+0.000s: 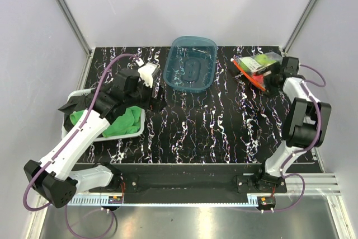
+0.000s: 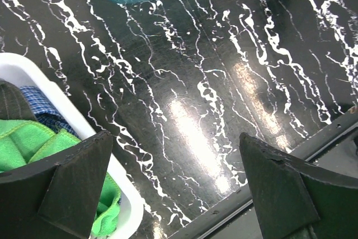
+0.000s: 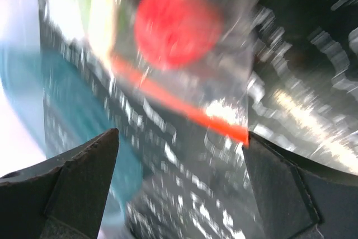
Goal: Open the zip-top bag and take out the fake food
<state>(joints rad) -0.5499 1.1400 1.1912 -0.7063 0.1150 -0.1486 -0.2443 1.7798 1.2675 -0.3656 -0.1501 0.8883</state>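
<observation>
Clear zip-top bag (image 1: 254,66), right gripper (image 3: 180,138) stretched toward it, jaws apart, left gripper (image 2: 176,138) also agape.

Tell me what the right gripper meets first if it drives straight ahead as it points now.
Most likely the zip-top bag: its orange zip strip lies ahead between the open jaws of the right gripper. The view is blurred, so the gap is unclear.

A black marble-patterned tabletop (image 1: 212,132) with white veins spreads beneath and ahead of the left gripper (image 2: 174,138), where overhead light leaves a pale glare patch (image 2: 190,127) between its fingers. Plain pale grey wall panels (image 1: 184,4) rise beyond it, framed by slanted aluminium corner posts (image 1: 67,12). Behind it runs a silver slotted rail (image 1: 321,182).
</observation>
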